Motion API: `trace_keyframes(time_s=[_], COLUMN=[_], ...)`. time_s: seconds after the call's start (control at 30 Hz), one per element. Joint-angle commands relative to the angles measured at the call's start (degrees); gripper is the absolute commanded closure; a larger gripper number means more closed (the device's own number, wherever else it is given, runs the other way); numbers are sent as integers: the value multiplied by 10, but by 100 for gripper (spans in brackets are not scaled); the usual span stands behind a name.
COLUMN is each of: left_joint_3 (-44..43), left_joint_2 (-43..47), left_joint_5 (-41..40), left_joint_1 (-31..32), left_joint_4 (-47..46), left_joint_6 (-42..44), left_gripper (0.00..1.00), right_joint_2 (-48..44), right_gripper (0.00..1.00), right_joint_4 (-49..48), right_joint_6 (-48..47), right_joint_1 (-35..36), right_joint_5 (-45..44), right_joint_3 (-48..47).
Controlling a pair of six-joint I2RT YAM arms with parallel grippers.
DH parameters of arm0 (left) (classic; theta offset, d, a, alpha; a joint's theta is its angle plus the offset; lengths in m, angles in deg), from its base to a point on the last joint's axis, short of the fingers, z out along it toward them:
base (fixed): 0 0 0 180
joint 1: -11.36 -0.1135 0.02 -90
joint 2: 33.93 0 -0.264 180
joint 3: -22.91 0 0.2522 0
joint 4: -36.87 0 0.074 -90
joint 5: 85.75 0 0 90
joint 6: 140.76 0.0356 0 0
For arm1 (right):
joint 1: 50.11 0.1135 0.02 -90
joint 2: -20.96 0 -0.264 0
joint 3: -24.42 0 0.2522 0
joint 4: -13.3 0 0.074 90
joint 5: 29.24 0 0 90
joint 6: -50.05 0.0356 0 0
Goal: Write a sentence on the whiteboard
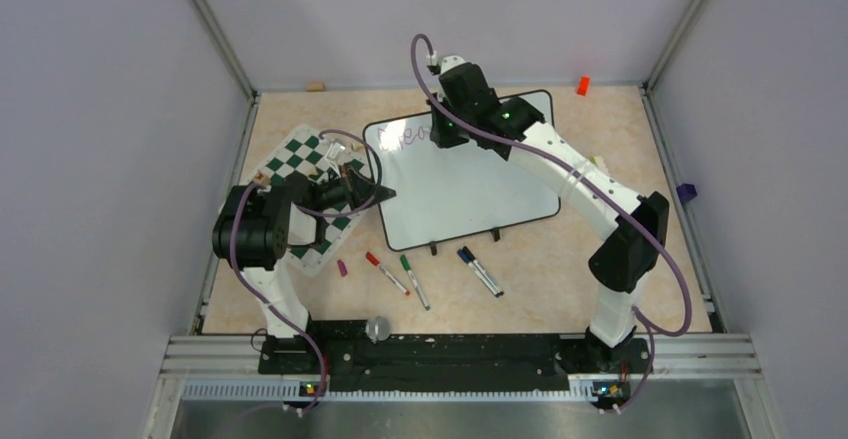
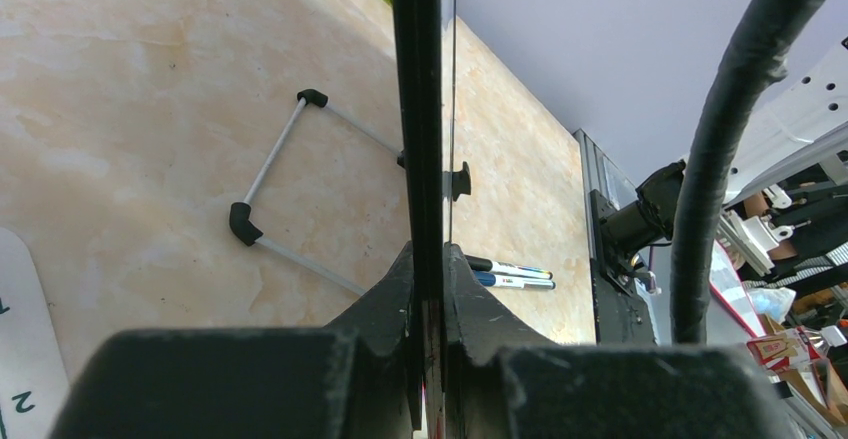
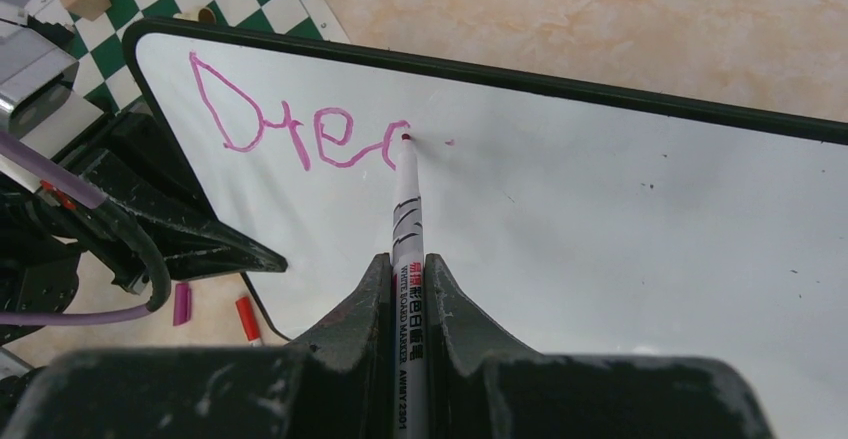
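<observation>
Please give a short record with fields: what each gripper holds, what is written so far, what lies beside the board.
left gripper: shut on the whiteboard edge
right gripper: shut on the marker, tip touching the board
sentence: pink "Dre" plus one started letter
beside the board: red marker, green marker, blue-capped marker, chess mat

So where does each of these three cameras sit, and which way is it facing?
Top external: fixed above and behind the bases, looking down on the table; left arm and right arm show whole.
Left wrist: on the left arm, looking along the left gripper, shut on the whiteboard, seen edge-on.
Right wrist: on the right arm, looking down the right gripper and its marker to the pink lettering.
Shared: both wrist views show the whiteboard.
</observation>
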Motion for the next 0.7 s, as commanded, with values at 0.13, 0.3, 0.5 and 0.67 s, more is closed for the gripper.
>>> trace_keyframes(time_s=[0.13, 0.3, 0.5, 0.67], left_joint_3=[-1, -1, -2, -3], left_joint_2=[-2, -2, -3, -4], left_joint_5=[32, 32, 32, 32], left_joint_1=[0, 1, 1, 0], left_joint_4=[-60, -60, -60, -60], left_joint_6=[37, 37, 35, 35], left_gripper=[100, 100, 100, 100], right_joint_2=[14, 14, -1, -18], right_gripper=[100, 100, 100, 100], right_joint_4=[-12, -7, -4, -4], right_joint_6=[-7, -6, -7, -10], right_joint_1=[-4, -5, -5, -5], right_joint_5=[-27, -24, -19, -21], right_joint_3=[-36, -33, -2, 27])
